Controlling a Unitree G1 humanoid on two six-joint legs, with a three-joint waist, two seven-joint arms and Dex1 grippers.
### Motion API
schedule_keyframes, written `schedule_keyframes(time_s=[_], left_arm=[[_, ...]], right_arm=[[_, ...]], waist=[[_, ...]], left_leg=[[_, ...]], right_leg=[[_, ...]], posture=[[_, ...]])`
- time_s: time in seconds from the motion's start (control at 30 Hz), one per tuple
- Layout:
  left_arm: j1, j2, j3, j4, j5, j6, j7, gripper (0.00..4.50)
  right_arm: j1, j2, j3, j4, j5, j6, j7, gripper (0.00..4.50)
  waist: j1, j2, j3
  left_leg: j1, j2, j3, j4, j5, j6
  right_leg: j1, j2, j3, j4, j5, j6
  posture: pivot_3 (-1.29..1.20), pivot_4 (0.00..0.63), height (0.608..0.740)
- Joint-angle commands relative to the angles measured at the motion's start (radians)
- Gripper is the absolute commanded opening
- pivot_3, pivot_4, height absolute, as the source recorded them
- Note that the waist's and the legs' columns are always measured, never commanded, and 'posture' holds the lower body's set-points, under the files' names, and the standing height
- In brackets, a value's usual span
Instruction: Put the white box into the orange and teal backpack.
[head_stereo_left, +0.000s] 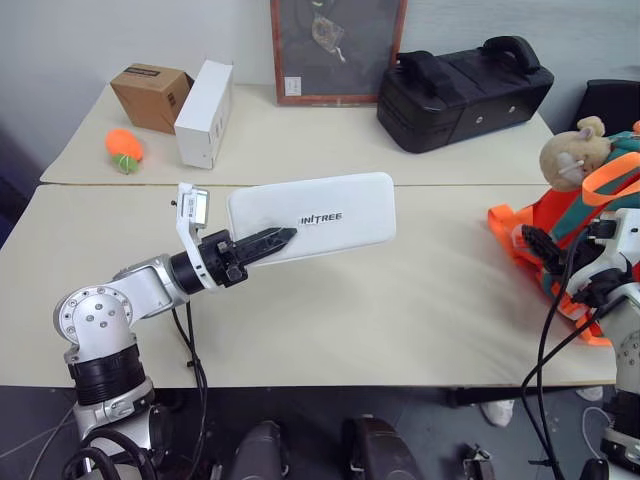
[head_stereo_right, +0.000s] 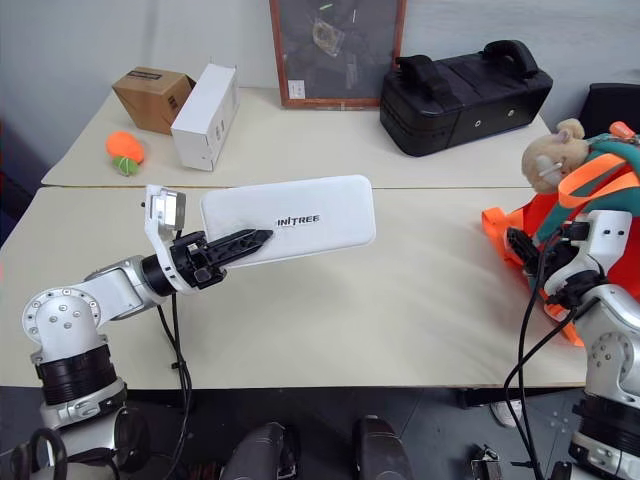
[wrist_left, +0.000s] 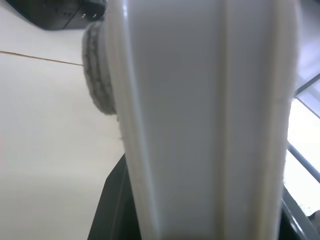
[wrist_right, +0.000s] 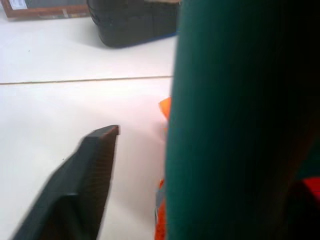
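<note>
The white box (head_stereo_left: 320, 215), flat and long with dark lettering, hangs tilted above the near table. My left gripper (head_stereo_left: 280, 238) is shut on its left end, and the box's narrow side looms close in the left wrist view. The orange and teal backpack (head_stereo_left: 565, 215) sits at the table's right edge, a tan plush bear (head_stereo_left: 570, 155) on top. My right gripper (head_stereo_left: 530, 243) is at the backpack's left side. One of its black fingers (wrist_right: 95, 160) stands apart from the teal panel (wrist_right: 240, 125), which hides the other finger.
On the far table stand a black hard-sided bag (head_stereo_left: 465, 90), a brown cardboard box (head_stereo_left: 150, 95), a tall white carton (head_stereo_left: 205, 112) and an orange toy fruit (head_stereo_left: 124, 147). A framed picture (head_stereo_left: 335, 50) leans on the wall. Bare tabletop (head_stereo_left: 420, 300) lies between box and backpack.
</note>
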Motion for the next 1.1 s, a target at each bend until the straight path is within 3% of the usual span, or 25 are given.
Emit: schedule_keyframes(time_s=[0.03,0.17,0.23,0.43,0.63,0.8,0.97,1.1], left_arm=[[0.007,0.032,0.008,-0.052,-0.041,-0.039,0.005,1.34],[0.006,0.046,0.015,-0.063,-0.067,-0.052,0.043,1.34],[0.004,0.049,0.026,-0.063,-0.076,-0.067,0.071,1.34],[-0.040,0.137,0.044,-0.026,-0.070,-0.120,0.072,1.34],[-0.126,0.234,0.038,0.021,-0.072,-0.163,0.029,1.34],[-0.168,0.284,0.040,0.049,-0.073,-0.193,0.002,1.34],[-0.172,0.297,0.027,-0.005,-0.163,-0.178,-0.022,1.34],[-0.181,0.280,-0.034,-0.033,-0.149,-0.208,-0.029,1.34]], right_arm=[[0.003,-0.030,0.006,0.001,0.007,-0.066,0.085,1.85],[0.003,-0.051,0.012,-0.017,0.049,-0.052,0.164,0.46],[0.001,-0.071,0.024,-0.051,0.096,-0.023,0.237,0.03],[-0.019,-0.218,0.097,-0.246,0.323,0.148,0.533,0.02],[-0.131,-0.298,0.183,-0.305,0.409,0.204,0.664,0.02],[-0.224,-0.395,0.234,-0.325,0.544,0.314,0.864,0.02],[-0.203,-0.487,0.311,-0.309,0.496,0.290,1.066,0.02],[-0.205,-0.480,0.357,-0.286,0.450,0.253,1.106,0.02]], waist=[[0.000,0.000,0.000],[0.000,0.000,0.000],[-0.001,0.000,0.000],[-0.004,0.002,0.002],[-0.003,0.001,0.003],[0.002,0.001,0.004],[0.001,0.000,0.004],[0.002,0.000,0.004]], left_leg=[[0.000,0.000,0.000,0.000,0.000,0.000],[0.000,0.000,0.000,0.000,0.000,0.000],[0.000,0.000,0.000,0.000,0.000,0.000],[0.000,0.002,0.000,-0.001,0.000,-0.001],[0.000,0.002,0.000,-0.001,0.000,-0.002],[-0.001,0.001,-0.001,-0.001,-0.002,0.000],[-0.004,0.002,-0.002,-0.001,-0.005,0.002],[-0.006,0.001,-0.002,0.001,-0.006,0.004]], right_leg=[[0.000,0.000,0.000,0.000,0.000,0.000],[0.000,0.000,0.000,0.000,0.000,0.000],[0.000,0.000,0.000,0.000,0.000,0.000],[-0.001,0.002,0.000,0.000,0.000,0.000],[-0.001,0.002,0.000,-0.001,0.000,0.000],[-0.002,0.000,-0.001,-0.002,0.000,0.000],[-0.002,-0.001,-0.002,-0.006,0.000,-0.001],[-0.002,-0.002,-0.002,-0.007,0.000,0.000]], posture=[[0.00,0.150,0.740],[0.00,0.150,0.740],[0.00,0.150,0.740],[0.00,0.150,0.740],[0.00,0.150,0.740],[0.00,0.150,0.740],[0.00,0.150,0.740],[0.00,0.150,0.740]])
